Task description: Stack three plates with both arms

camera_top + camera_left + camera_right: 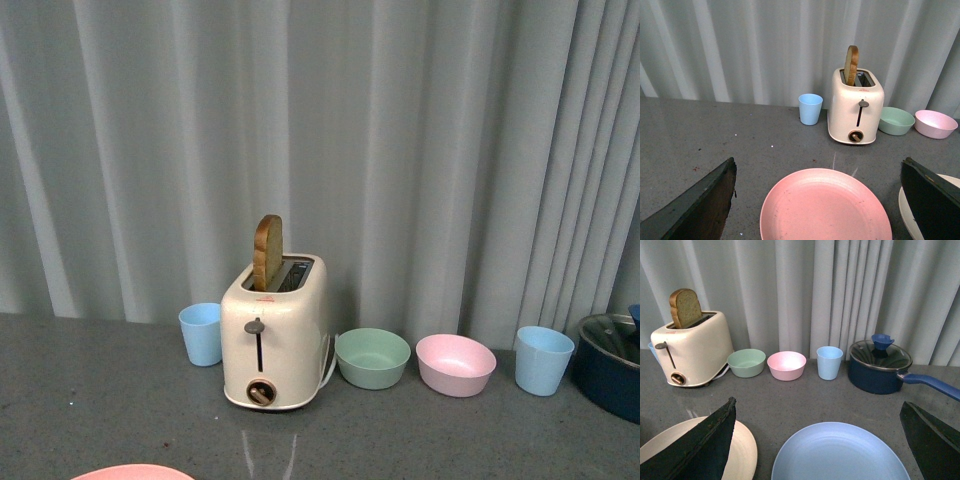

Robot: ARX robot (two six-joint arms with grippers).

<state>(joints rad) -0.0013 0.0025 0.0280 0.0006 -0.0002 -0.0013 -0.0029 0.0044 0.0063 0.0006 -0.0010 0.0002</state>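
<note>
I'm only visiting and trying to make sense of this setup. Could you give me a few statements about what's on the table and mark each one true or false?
1. A bread slice stands in the toaster. True.
2. The three plates are already stacked. False: the pink plate, cream plate and blue plate lie separately, side by side.
3. The green bowl sits between the toaster and the pink bowl. True.
4. The cooking pot has no lid. False: a glass lid covers the pot.
5. The robot's left claw is clamped on the pink plate. False: the left gripper is wide open, holding nothing.
</note>
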